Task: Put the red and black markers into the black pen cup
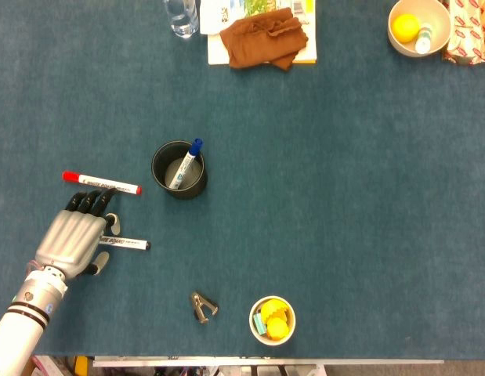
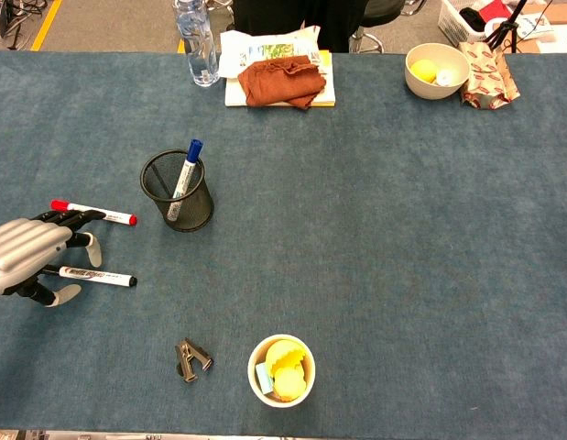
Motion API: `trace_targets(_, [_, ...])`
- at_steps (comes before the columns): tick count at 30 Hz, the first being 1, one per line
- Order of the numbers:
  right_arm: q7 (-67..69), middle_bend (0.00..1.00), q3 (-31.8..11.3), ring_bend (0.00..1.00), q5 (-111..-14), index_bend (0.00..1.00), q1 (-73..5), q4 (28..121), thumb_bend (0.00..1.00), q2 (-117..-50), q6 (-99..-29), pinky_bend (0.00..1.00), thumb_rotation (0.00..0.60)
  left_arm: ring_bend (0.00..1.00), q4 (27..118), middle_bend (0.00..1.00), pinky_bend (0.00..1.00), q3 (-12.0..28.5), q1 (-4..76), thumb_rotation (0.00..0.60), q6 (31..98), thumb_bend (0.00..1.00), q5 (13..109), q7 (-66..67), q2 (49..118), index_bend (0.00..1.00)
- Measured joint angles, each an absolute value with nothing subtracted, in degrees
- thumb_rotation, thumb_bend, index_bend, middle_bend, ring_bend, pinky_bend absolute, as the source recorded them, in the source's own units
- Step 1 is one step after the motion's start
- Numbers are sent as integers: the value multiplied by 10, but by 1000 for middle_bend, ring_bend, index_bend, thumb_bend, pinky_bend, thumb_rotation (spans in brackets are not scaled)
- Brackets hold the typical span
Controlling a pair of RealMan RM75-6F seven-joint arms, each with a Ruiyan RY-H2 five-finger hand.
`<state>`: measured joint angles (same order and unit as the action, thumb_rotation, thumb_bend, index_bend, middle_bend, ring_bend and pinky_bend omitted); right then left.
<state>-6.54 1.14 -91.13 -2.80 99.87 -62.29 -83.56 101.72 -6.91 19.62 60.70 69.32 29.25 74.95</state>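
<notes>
Hovering low over the blue table (image 1: 344, 196), the left hand (image 1: 72, 239) shows palm down at the near left, its dark fingers (image 1: 92, 204) stretched forward side by side and its thumb (image 2: 93, 249) spread off to the side, so it is apart and holds nothing. The black marker (image 1: 126, 244) lies on the cloth just beside the hand, running out sideways from under the thumb side; whether the thumb touches it cannot be told. The red marker (image 1: 101, 182) lies just ahead of the fingertips, crosswise to them, its red cap beyond the hand's outer side and its other end pointing toward the black pen cup (image 1: 179, 169). In the chest view the fingertips reach the red marker's barrel, yet contact is not clear. The pen cup stands upright ahead of the hand and off to its thumb side, just past the end of the red marker, with a blue marker (image 1: 185, 163) leaning inside it, cap up. A small staple remover (image 1: 203, 306) sits nearer the table's front edge than the hand, toward the thumb side, and a cream bowl of yellow items (image 1: 272, 319) lies farther out the same way. Far ahead of the hand, at the back of the table, are a clear bottle (image 2: 195, 41) and a brown cloth (image 2: 280, 80) on some papers. The right hand is not seen in either view.
</notes>
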Motion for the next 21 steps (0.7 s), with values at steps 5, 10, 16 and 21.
trace_targets(5, [-66, 255, 11, 177, -911, 239, -28, 998, 0, -623, -836, 348, 600, 0, 1007, 0, 70, -71, 195, 600, 606, 328, 696, 286, 755, 387])
trace_targets(10, [-66, 255, 11, 177, -910, 239, -28, 999, 0, -624, -836, 348, 600, 0, 1000, 0, 70, -71, 194, 600, 608, 328, 700, 281, 759, 389])
trace_targets(16, [-66, 255, 11, 176, -910, 239, -28, 999, 0, -624, -834, 348, 600, 0, 997, 0, 71, -70, 193, 600, 611, 329, 704, 279, 763, 396])
trace_targets(21, [-65, 255, 11, 177, -912, 239, -28, 998, 0, -623, -835, 348, 600, 0, 995, 0, 71, -69, 193, 600, 611, 329, 705, 277, 767, 401])
